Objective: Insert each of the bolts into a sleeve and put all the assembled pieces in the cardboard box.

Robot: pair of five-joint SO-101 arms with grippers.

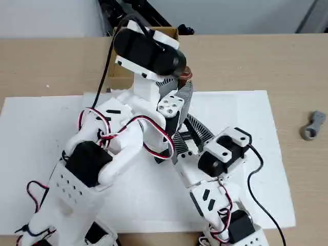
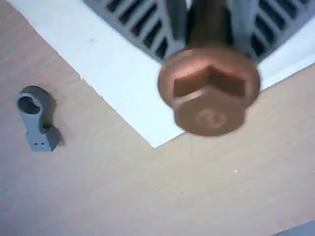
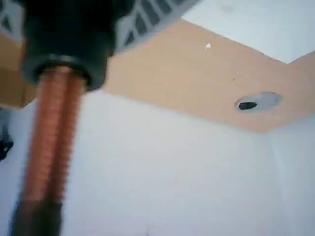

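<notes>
No legible print anywhere. There's a round stamp on the bolt point(image 2: 209, 88) head, too blurred to read. The bolt is copper-coloured with a hex head on a wide round flange. It's held off the table point(image 1: 51, 61) over the far edge of the white sheet point(image 1: 241, 118), just near-side of the cardboard box point(image 1: 174, 32). From above, the head point(image 1: 185, 74) sits at the top, so the long axis is near upright with the head up. The shank runs down and away between the left gripper point(image 2: 209, 17) fingers point(image 2: 142, 24), grey lattice on either side, clamped on the shank just under the flange. The right gripper point(image 3: 69, 14) pinches a black sleeve point(image 3: 64, 46) between its lattice fingers point(image 3: 147, 14). A copper threaded shank point(image 3: 51, 137) sticks well out of the sleeve's end, along the sleeve's own axis. The thread's other end goes into a dark blur. Can't tell whether that's the same bolt the left one holds. The arms meet mid-sheet. A grey clamp-like piece point(image 1: 313, 125) lies on bare table right of the sheet, well apart from the grippers.
</notes>
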